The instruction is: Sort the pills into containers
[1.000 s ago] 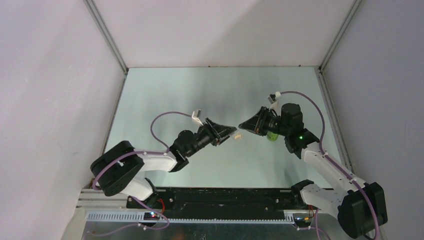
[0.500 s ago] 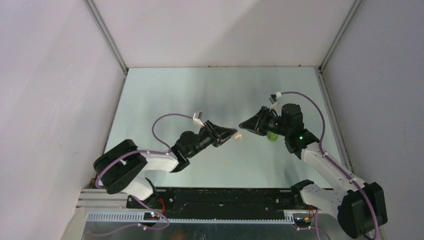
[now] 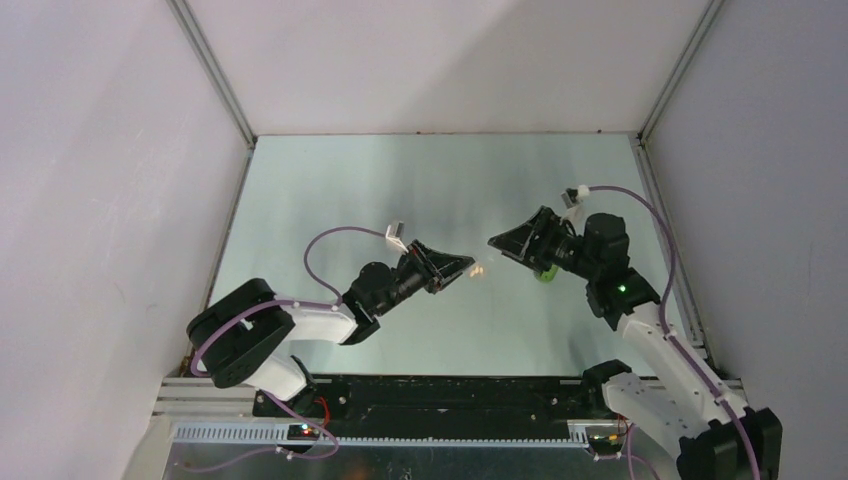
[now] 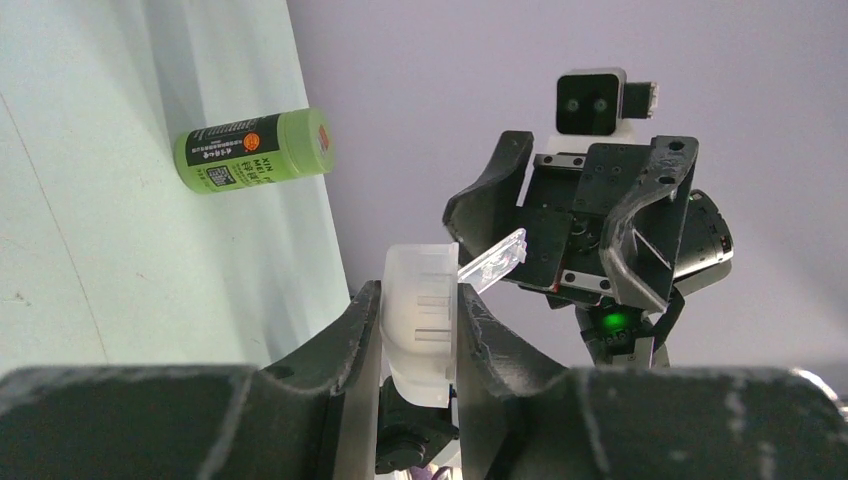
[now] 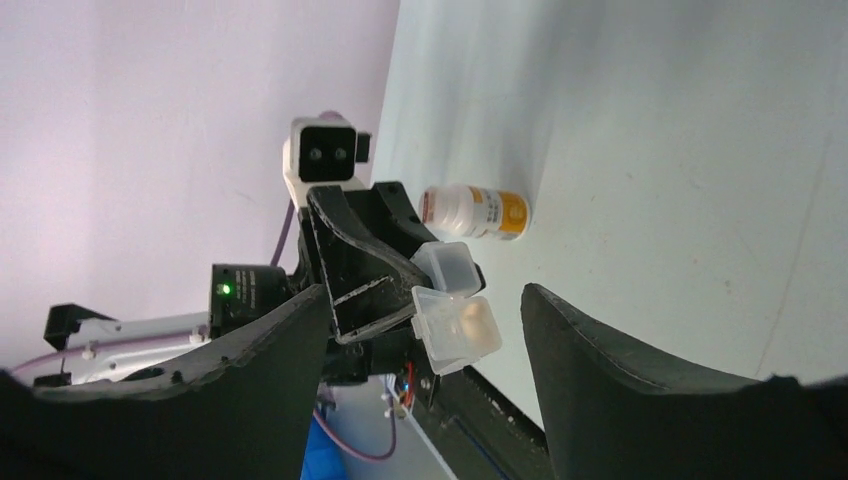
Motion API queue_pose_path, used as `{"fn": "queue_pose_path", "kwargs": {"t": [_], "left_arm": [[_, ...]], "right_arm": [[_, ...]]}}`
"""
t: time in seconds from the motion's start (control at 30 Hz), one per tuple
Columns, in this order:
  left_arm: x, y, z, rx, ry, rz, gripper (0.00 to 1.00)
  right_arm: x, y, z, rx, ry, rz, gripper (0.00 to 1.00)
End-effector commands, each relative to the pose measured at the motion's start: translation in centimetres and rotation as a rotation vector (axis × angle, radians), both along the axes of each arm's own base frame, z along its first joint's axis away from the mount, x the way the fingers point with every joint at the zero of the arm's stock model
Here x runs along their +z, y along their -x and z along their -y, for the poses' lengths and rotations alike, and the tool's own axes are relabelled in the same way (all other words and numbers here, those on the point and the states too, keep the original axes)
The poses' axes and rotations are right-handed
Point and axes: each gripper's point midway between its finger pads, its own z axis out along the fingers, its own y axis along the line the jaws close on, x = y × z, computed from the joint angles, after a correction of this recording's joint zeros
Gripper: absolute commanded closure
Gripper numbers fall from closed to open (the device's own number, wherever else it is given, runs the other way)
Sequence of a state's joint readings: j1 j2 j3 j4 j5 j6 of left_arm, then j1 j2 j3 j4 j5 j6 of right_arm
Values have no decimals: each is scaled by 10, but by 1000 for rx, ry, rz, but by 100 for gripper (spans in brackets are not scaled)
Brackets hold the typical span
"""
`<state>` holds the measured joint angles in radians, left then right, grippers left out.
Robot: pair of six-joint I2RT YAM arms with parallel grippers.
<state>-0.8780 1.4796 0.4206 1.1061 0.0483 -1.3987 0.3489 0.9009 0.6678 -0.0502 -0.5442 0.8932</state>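
**Left claw** (image 3: 458, 268): clamped on the pill box (image 4: 420, 310), which is held side-on between its fingers, apparently clear of the counter (image 3: 400, 180).

**Pill box:** translucent. One lid (image 4: 493, 262) is hinged open, and a pale pill (image 5: 476, 320) is seen in the open compartment.

**White bottle** (image 5: 475, 212): orange label, standing upright on the counter beyond the left claw.

**Right claw** (image 3: 497, 243): fingers well apart with nothing between them, faced toward the box and just beside it.

**Green bottle** (image 4: 250, 150): standing upright under the right arm.

**Step judged in hand:** one compartment is being filled while the box is steadied.

**Next move:** either the open lid is to be pressed shut or another pill fetched. In both cases the box must be kept level so the pill is not spilled.
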Motion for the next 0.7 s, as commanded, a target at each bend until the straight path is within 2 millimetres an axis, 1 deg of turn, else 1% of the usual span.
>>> {"fn": "queue_pose_path", "kwargs": {"t": [0.0, 0.07, 0.13, 0.2, 0.33, 0.4, 0.5, 0.57, 0.6, 0.67], "left_arm": [[25, 0, 1, 2, 65, 46, 100], [30, -2, 2, 6, 68, 49, 100], [35, -3, 4, 5, 72, 56, 100], [40, -3, 5, 1, 72, 65, 100], [44, -4, 6, 2, 72, 74, 100], [46, -4, 6, 3, 71, 78, 100], [47, -4, 7, -1, 65, 83, 100], [47, -4, 8, -3, 59, 84, 100], [47, -3, 8, -7, 57, 84, 100], [48, -4, 9, -10, 56, 84, 100]], "right_arm": [[8, -8, 28, -156, 9, 1, 27], [6, -11, 38, -215, -4, -42, 31], [4, -12, 40, -231, -14, -66, 36], [1, -13, 39, -228, -18, -87, 40], [-11, -13, 35, -197, -5, -140, 44], [-13, -8, 28, -138, -9, -156, 44], [-5, -3, 19, -63, -24, -120, 45], [5, 2, 14, -16, -34, -68, 44], [10, 6, 11, 14, -41, -42, 42], [15, 12, 8, 52, -48, -28, 40]]}}
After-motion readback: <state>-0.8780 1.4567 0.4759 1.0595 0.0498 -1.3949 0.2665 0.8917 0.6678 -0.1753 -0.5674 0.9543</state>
